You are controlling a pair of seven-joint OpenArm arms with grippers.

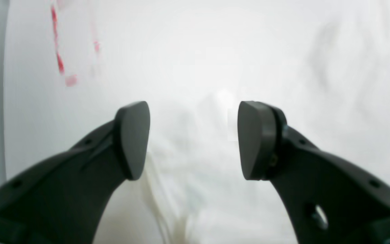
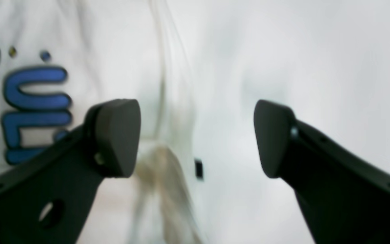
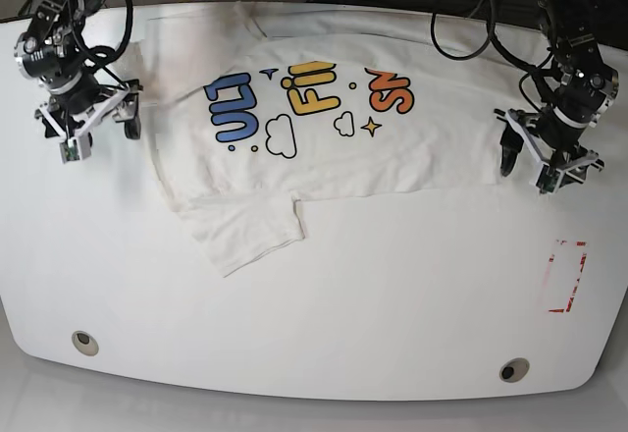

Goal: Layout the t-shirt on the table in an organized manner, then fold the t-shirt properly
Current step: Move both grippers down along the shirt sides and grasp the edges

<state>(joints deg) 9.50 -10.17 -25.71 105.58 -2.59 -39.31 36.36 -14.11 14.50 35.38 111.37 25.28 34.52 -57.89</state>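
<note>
The white t-shirt point(image 3: 324, 147) lies spread on the white table point(image 3: 392, 285), print side up, with blue, yellow and orange letters. One sleeve point(image 3: 245, 236) sticks out toward the front. My left gripper point(image 3: 527, 169) is open and empty at the shirt's right edge. In the left wrist view it point(image 1: 193, 140) hangs over a white fold of fabric point(image 1: 195, 196). My right gripper point(image 3: 98, 137) is open and empty just off the shirt's left edge. In the right wrist view it point(image 2: 196, 139) straddles the shirt's edge point(image 2: 161, 101), with a blue letter point(image 2: 36, 101) to its left.
A red tape rectangle point(image 3: 567, 275) marks the table at the front right and also shows in the left wrist view point(image 1: 59, 61). Two grommet holes point(image 3: 84, 342) point(image 3: 511, 369) sit near the front edge. Cables point(image 3: 471, 20) hang at the back right.
</note>
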